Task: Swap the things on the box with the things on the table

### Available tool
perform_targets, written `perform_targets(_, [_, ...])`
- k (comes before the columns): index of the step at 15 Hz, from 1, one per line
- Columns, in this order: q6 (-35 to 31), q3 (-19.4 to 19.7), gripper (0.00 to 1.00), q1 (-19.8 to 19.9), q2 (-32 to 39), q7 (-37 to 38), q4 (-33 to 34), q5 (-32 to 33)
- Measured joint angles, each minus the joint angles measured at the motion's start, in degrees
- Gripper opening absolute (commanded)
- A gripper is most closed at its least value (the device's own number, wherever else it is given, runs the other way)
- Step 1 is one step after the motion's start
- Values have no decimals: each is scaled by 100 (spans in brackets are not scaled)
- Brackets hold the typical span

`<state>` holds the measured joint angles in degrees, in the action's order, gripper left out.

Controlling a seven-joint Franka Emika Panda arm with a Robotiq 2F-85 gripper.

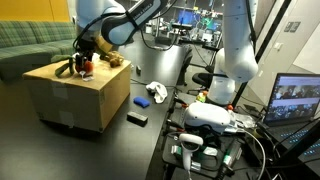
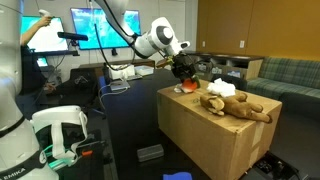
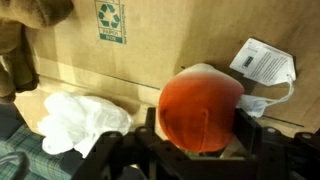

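Orange toy (image 3: 200, 100) on the box (image 3: 180, 40) sits between the gripper (image 3: 197, 128) jaws, perhaps loose.

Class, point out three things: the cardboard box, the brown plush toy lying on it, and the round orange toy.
cardboard box (image 2: 205, 140): exterior view, its front wall.
brown plush toy (image 2: 238, 104): exterior view, its body.
round orange toy (image 3: 200, 108): wrist view, middle of its rounded face.

A long green striped fabric sofa (image 1: 28, 42) stands along the far side and shows in both exterior views. Two wide monitor screens glowing blue (image 2: 95, 28) brighten a dim corner beside a plain brownish wall (image 2: 225, 25). An open black laptop (image 1: 297, 100) shows a lit screen.
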<state>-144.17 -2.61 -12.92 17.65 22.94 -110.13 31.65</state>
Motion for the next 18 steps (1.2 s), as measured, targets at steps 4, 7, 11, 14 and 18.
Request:
perform_targets(4, [95,-30,100,165,-351,-998,8,-744])
perform_targets(7, [492,-66,100,365,-852,-1941,-53,-1370])
perform_targets(11, [1115,-58,100,623,-1669,-2784,-389,-1912])
perform_targets(14, [1380,9,100,797,-2400,-3099,-931,-2146])
perform_targets(18, [1415,262,100,972,-3492,-3368,-1985,-2441])
